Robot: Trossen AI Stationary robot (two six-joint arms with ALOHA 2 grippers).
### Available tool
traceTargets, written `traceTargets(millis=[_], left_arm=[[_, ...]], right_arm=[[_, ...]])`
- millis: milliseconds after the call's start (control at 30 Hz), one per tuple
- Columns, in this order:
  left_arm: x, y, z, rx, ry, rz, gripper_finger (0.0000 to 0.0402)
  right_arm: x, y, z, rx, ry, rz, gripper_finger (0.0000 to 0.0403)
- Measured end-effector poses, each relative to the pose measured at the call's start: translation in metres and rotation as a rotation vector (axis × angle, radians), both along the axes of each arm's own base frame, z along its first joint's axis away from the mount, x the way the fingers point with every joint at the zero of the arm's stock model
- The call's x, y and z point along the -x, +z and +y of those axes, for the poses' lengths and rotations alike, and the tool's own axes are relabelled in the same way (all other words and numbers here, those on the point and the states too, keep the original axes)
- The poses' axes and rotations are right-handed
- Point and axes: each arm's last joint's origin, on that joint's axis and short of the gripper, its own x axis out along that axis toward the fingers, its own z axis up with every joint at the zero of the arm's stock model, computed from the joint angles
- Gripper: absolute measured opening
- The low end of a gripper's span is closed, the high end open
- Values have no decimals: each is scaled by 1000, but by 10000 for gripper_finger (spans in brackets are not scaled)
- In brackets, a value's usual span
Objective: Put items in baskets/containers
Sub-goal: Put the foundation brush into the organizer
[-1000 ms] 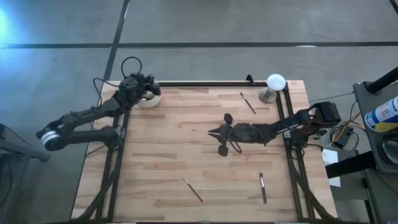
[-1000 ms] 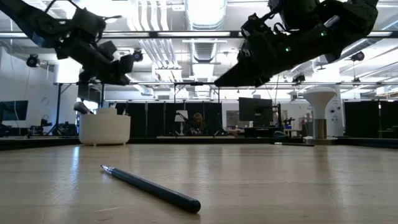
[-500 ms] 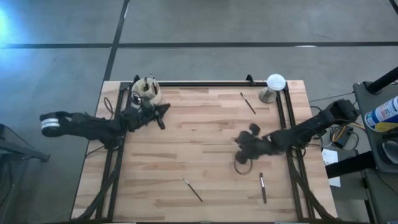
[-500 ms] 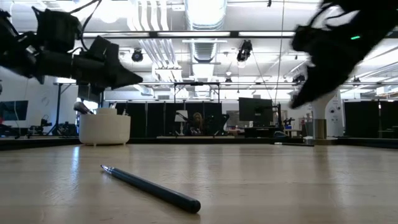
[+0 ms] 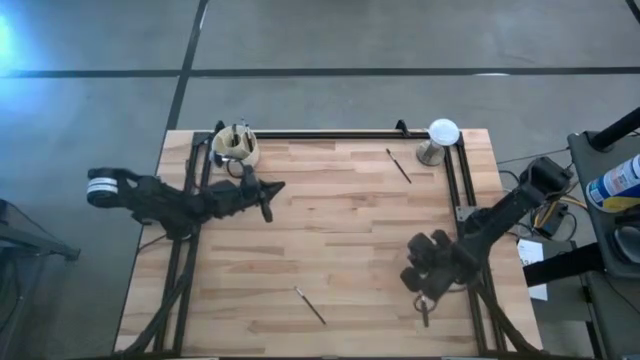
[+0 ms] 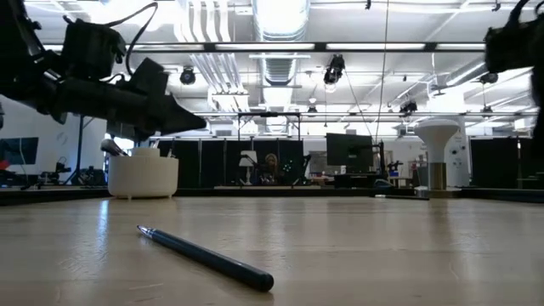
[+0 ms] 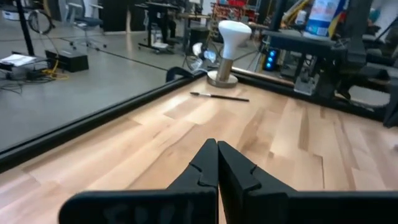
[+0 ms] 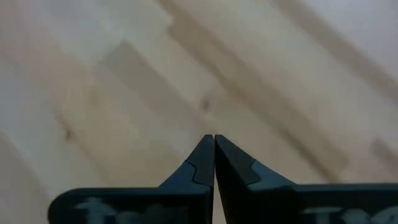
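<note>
The cream cup [image 5: 237, 146] stands at the table's far left with several brushes upright in it; the low view shows the cup [image 6: 143, 175] too. Three brushes lie flat on the wood: one far right [image 5: 399, 165], one near the middle [image 5: 310, 305], and one near right [image 5: 424, 312], partly under my right arm. My left gripper [image 5: 278, 187] is shut and empty, held level just right of and nearer than the cup. My right gripper [image 5: 421, 288] is shut and empty, pointing down above the near-right brush. Its wrist view shows only bare wood past the gripper [image 8: 214, 140].
A white dome on a metal stand [image 5: 438, 138] sits at the far right corner and shows in the left wrist view as well [image 7: 229, 38]. Black rails run along the far edge [image 5: 330, 133] and both sides. Bare wood lies between the arms [image 5: 340, 230].
My left gripper has drawn back from above the cup, moving toward the near and right side and levelling out low over the table. My right gripper has swung from the table's middle toward the near right corner and tipped downward over the brush there. No brush has moved.
</note>
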Motion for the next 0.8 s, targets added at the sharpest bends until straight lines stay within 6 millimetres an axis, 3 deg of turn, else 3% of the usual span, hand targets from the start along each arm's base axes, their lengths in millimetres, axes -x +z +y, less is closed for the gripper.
traceTargets(millis=[233,400,800], left_arm=[[-13,-3,-7,-42,-76,8,0],[-18,-9,-7,-36,-97,31,0],[-25,-17,-6,-19,-97,66,0]], right_arm=[[0,19,31,-106,-150,147,8],[-5,21,50,-187,-250,263,24],[-17,-16,68,-136,-354,386,105]])
